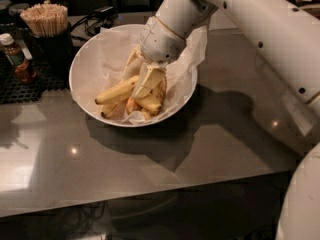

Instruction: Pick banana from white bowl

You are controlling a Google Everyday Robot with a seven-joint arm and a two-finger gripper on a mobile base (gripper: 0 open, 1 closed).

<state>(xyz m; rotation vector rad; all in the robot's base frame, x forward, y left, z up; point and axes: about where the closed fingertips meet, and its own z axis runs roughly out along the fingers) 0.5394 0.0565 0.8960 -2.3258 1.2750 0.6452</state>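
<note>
The white bowl [79, 79] sits on the grey counter, lined with crinkled white paper [186, 59]. Several yellow bananas lie in it. My gripper [140, 82] reaches down into the bowl from the upper right. Its cream fingers [150, 79] are closed around the longest banana [114, 92], which sticks out to the left and is tilted up at the gripped end. Shorter bananas [148, 103] lie under and beside it. The gripped end of the banana is hidden by the fingers.
A dark cup of wooden stir sticks [46, 20] and a brown sauce bottle [17, 59] stand on a black mat [25, 86] left of the bowl. Cables [100, 15] lie behind it. The counter's front edge [150, 196] runs below.
</note>
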